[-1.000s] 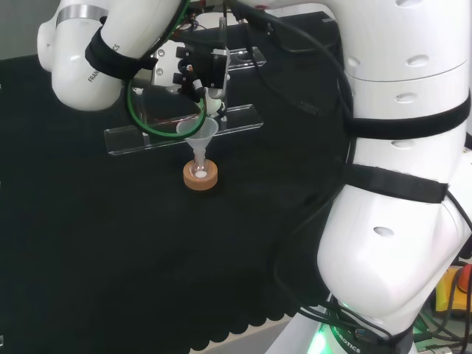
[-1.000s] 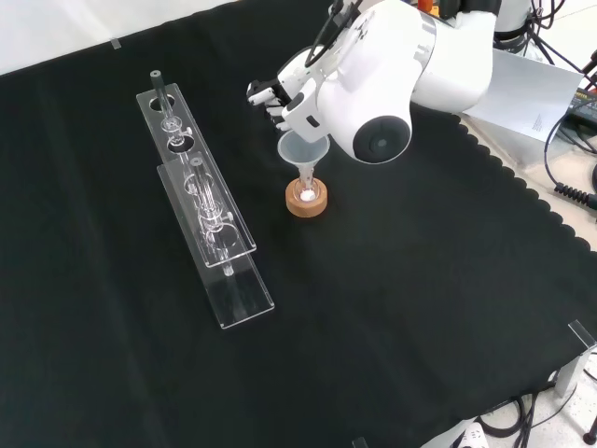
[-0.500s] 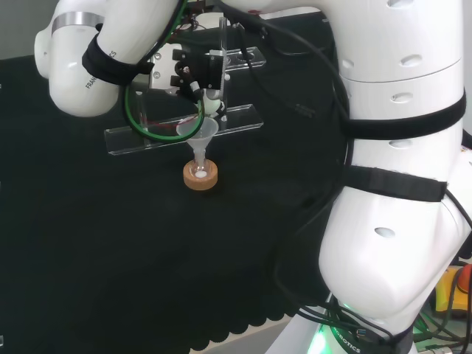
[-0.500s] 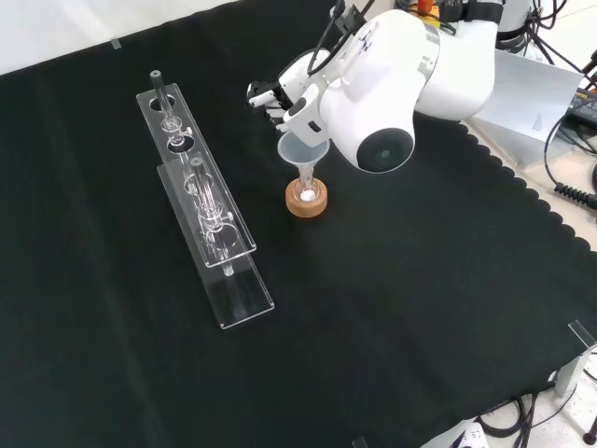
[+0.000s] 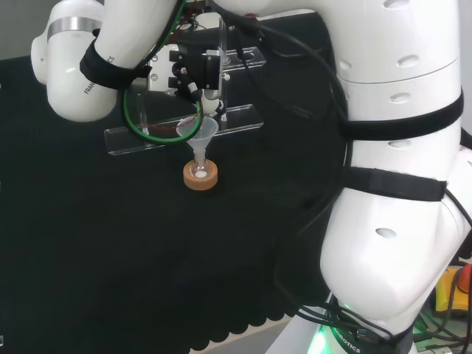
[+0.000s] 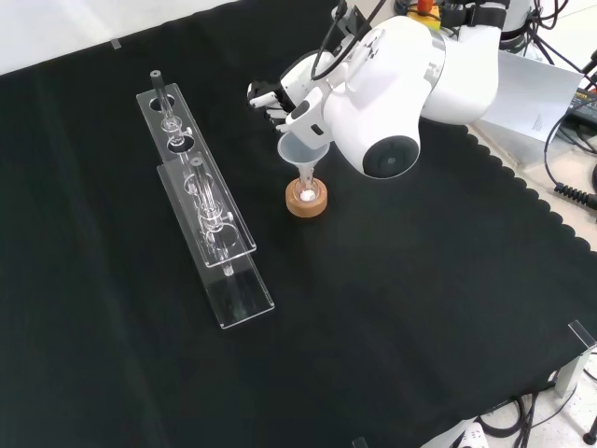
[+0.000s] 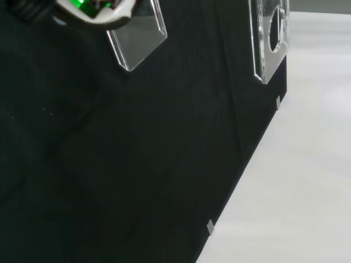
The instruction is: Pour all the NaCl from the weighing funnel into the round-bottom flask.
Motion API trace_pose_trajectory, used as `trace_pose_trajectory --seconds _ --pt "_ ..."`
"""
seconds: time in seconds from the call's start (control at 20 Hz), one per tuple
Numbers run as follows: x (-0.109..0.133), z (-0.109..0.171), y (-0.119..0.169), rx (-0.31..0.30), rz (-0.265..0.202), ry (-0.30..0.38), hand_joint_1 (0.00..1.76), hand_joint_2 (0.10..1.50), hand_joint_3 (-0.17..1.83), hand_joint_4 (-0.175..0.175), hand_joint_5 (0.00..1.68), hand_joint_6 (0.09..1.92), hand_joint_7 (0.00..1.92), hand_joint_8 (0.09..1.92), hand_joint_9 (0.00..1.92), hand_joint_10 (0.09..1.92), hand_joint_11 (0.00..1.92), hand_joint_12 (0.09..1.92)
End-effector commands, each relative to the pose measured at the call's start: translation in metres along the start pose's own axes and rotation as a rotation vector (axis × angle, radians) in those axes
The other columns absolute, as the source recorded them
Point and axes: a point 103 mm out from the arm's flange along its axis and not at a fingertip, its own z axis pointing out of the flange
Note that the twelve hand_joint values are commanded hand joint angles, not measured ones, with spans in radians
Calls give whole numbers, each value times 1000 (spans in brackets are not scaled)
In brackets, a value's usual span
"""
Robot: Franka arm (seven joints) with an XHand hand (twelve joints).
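Pouring looks nearly done: white NaCl lies in the round-bottom flask (image 6: pixel 306 195) beneath the funnel (image 6: pixel 301 151), while the hand (image 6: pixel 270 96) curls round something unclear.

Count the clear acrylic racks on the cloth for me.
1: one two-tier rack, its holed upper plate standing above its base plate, left of the cork ring. None looks hidden.

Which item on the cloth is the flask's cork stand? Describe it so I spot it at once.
In the front view, start at the long clear rack and look right. The cork ring sits on the black cloth under the clear funnel, below the robot hand. It is the one tan, opaque piece among clear ware.
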Motion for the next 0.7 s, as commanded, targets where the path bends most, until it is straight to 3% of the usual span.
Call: trace_pose_trajectory --seconds 0.05,0.7 --pt "-1 1 -1 1 4 3 1069 713 736 175 1072 1052 907 769 1028 514 616 1184" --pt "-6 1 -5 -19 10 44 1069 711 738 175 1073 1050 909 771 1030 515 619 1180"
